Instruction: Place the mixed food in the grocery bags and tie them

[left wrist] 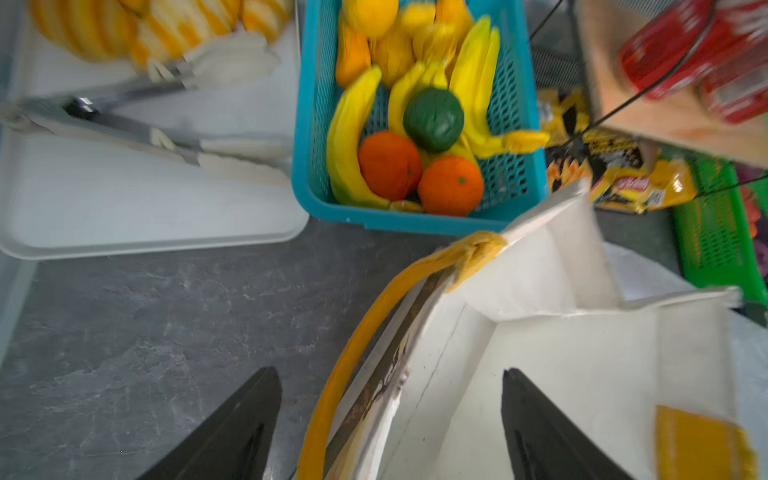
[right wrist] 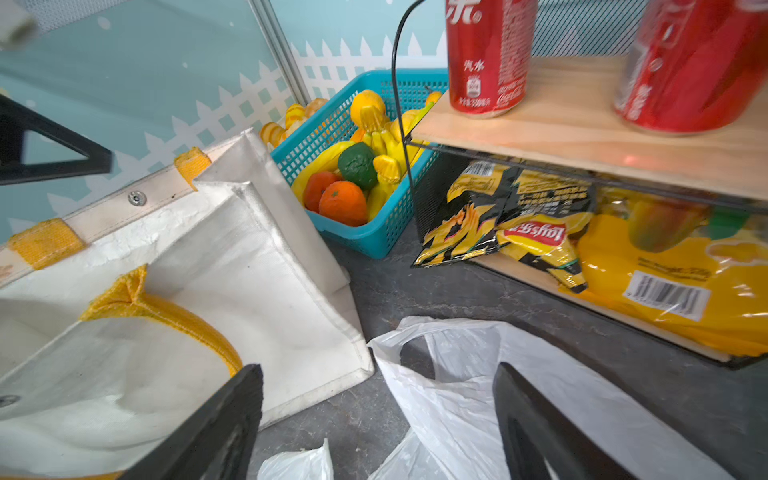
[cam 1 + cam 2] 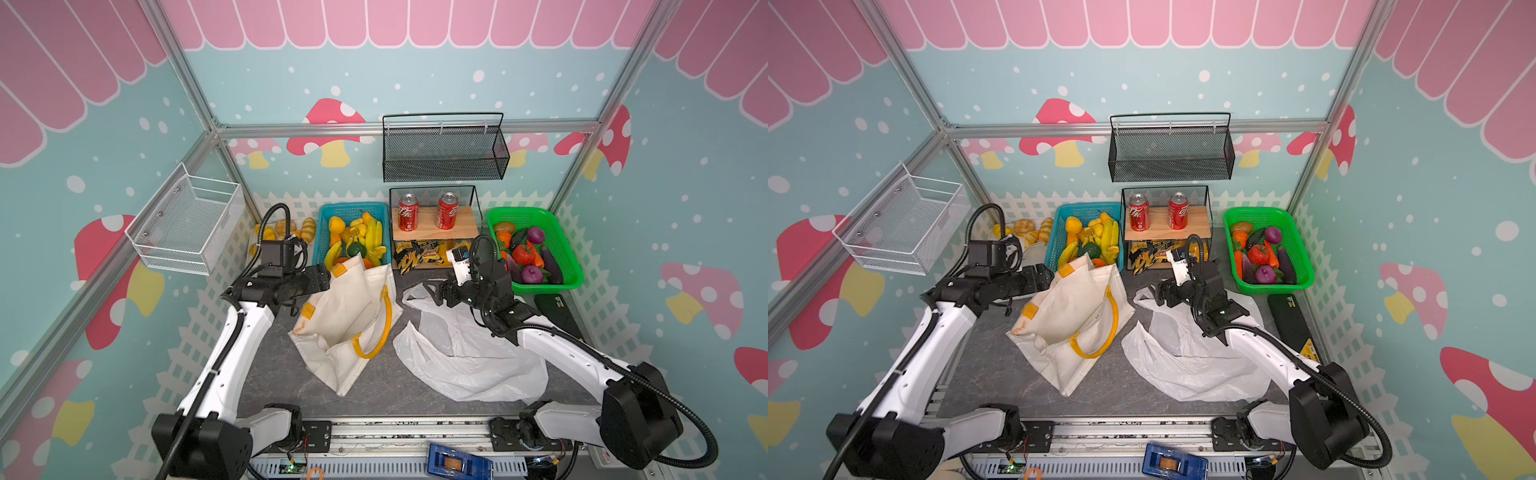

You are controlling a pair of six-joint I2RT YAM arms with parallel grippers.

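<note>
Mixed food not yet bagged. The black-and-yellow snack packet [image 2: 469,216] and the orange-yellow packet [image 2: 665,286] lie under the wooden shelf [image 2: 582,124]. The toy vegetables [image 3: 528,255] sit in the green basket [image 3: 519,210] at the back right of the table [image 3: 286,374].

Both bags lie in front of these stores. The canvas tote [image 3: 345,316] is slumped with its mouth facing up, and the white plastic bag [image 3: 465,357] lies flat beside it, one loop nearest the shelf. Judged: each arm attends one bag mouth, to hold it open for loading.

The left pincer [image 1: 390,374] stands wide, astride the tote's rim and yellow handle [image 1: 357,332], gripping nothing. The right pincer [image 2: 378,368] is likewise wide and empty, over the plastic bag's loop.

The right wrist view alone shows the packets well — in both top views the shelf hides most of them. Only the top views show the vegetables clearly — the left wrist view catches just a corner of the basket.
</note>
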